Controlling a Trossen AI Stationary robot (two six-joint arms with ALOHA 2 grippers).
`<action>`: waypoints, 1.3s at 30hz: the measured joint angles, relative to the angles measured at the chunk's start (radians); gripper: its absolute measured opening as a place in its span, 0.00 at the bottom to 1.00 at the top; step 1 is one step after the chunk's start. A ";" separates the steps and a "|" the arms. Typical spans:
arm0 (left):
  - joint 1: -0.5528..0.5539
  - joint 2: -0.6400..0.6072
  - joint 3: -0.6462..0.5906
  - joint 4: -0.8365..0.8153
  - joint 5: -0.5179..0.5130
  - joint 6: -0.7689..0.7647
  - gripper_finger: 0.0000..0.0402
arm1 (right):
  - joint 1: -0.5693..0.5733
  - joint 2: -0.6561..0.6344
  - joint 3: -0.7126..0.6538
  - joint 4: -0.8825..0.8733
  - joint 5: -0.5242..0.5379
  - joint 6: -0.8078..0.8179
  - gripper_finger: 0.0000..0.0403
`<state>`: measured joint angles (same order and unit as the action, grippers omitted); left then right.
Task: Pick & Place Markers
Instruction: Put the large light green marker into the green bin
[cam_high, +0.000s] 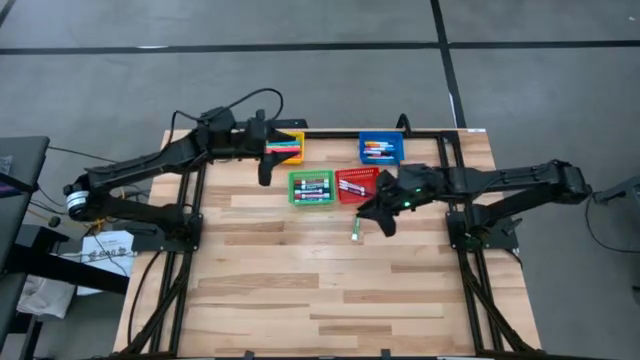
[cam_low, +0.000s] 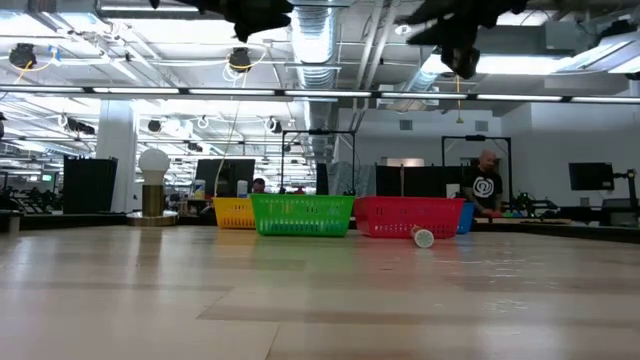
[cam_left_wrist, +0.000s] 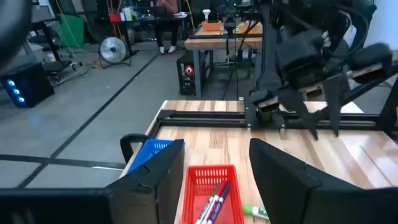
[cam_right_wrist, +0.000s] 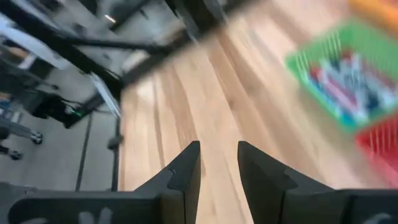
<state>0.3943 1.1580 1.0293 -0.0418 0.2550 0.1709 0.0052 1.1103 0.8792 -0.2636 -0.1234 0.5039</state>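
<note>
A pale wooden counter (cam_high: 300, 290) carries four mesh baskets: yellow (cam_high: 290, 149), blue (cam_high: 381, 150), green (cam_high: 311, 187) and red (cam_high: 355, 184), all holding markers (cam_high: 312, 186). Just beside the red basket lies one green-and-white marker (cam_high: 356, 231); only the low view shows its round white end. The left gripper (cam_high: 266, 172) hovers beside the yellow basket, jaws apart and empty. The right gripper (cam_high: 383, 224), next to the loose marker, has jaws slightly parted, holding nothing. No writing is legible.

We see green basket (cam_right_wrist: 348, 74) smeared by blur in right wrist view, markers (cam_right_wrist: 348, 87) inside indistinct; red basket (cam_right_wrist: 380, 152) cut off by edge.
</note>
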 joint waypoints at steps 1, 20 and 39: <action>0.000 -0.012 -0.011 -0.001 0.000 0.000 0.45 | 0.004 0.019 0.020 -0.047 -0.001 0.034 0.24; 0.006 -0.167 -0.154 -0.002 0.001 0.006 0.45 | -0.006 0.286 0.100 -0.400 0.022 0.890 0.24; 0.042 -0.171 -0.181 -0.001 0.000 0.007 0.45 | -0.021 0.553 0.099 -0.214 0.071 1.025 0.24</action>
<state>0.4358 0.9874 0.8486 -0.0433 0.2548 0.1783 -0.0158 1.6633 0.9779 -0.4776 -0.0528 1.5287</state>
